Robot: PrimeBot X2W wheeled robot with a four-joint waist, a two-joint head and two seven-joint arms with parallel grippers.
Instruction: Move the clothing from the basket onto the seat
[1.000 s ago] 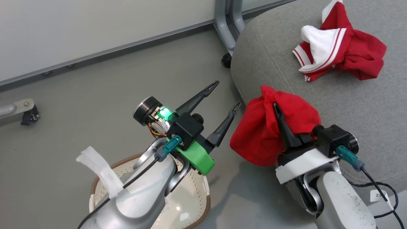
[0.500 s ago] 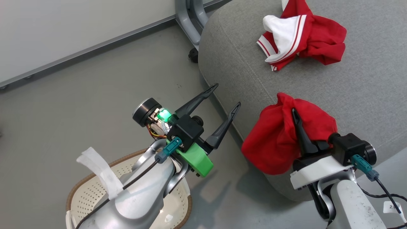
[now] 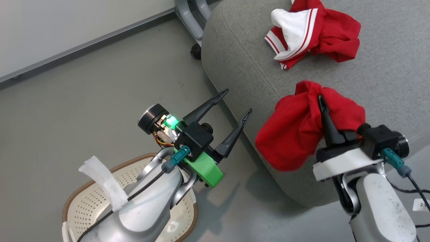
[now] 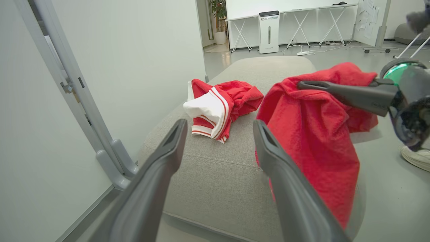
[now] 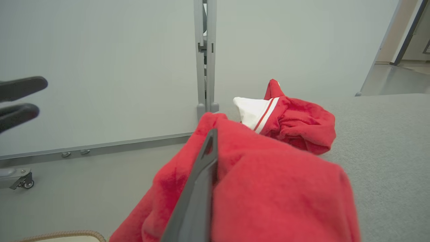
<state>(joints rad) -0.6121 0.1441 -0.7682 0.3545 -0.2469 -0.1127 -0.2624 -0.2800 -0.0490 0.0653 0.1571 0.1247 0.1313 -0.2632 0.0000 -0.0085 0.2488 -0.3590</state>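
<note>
My right gripper [image 3: 320, 101] is shut on a bunched red piece of clothing [image 3: 295, 134], which hangs in the air over the front edge of the grey seat [image 3: 242, 57]. The right wrist view has that cloth [image 5: 268, 188] draped around one dark finger [image 5: 201, 174]. Another red and white piece of clothing [image 3: 315, 30] lies crumpled farther back on the seat, and is also in the left wrist view [image 4: 218, 107]. My left gripper [image 3: 238, 101] stands open and holds nothing, above the floor beside the seat's corner. The basket [image 3: 90, 205] sits low left, largely hidden by my left arm.
A grey partition frame with a foot and caster [image 3: 195, 50] stands on the floor just behind the seat's left corner. A white shoe [image 4: 416, 156] rests on the floor to the right of the seat. A black cable [image 3: 413, 188] trails by my right arm.
The head view has swung, so seat and basket sit further left in it. My right gripper has carried the red clothing farther over the seat. The left gripper stays open.
</note>
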